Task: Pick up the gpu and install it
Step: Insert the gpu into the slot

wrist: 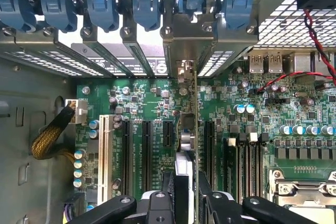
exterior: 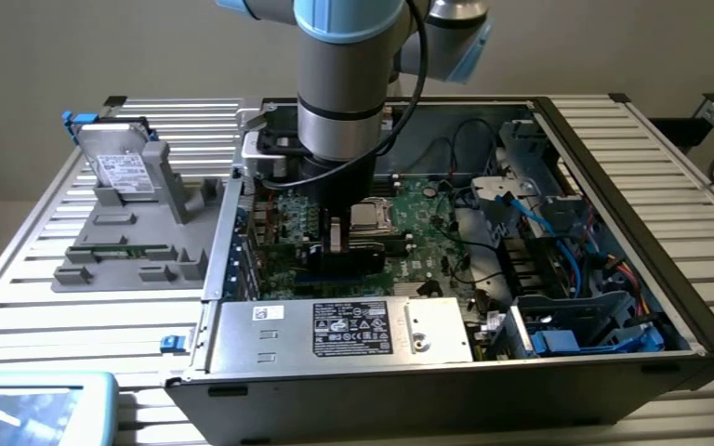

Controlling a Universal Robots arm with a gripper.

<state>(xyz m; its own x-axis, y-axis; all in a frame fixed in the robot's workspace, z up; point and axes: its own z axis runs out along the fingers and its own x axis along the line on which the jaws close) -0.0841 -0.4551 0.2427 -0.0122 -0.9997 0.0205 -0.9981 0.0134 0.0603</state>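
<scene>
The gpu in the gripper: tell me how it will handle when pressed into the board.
The gpu, held on edge by the gripper over the motherboard, looks like a thin flat card: probably stiff along its length but apt to tilt sideways. Gripped at one edge alone, it may pivot if pressed unevenly. Its exposed small parts suggest that it is fragile under hard force.

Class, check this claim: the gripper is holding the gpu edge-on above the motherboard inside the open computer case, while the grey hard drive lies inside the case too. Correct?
One error. The gripper does hold the gpu over the motherboard, but the hard drive stands on the grey rack outside the case, as the exterior view shows.
</scene>
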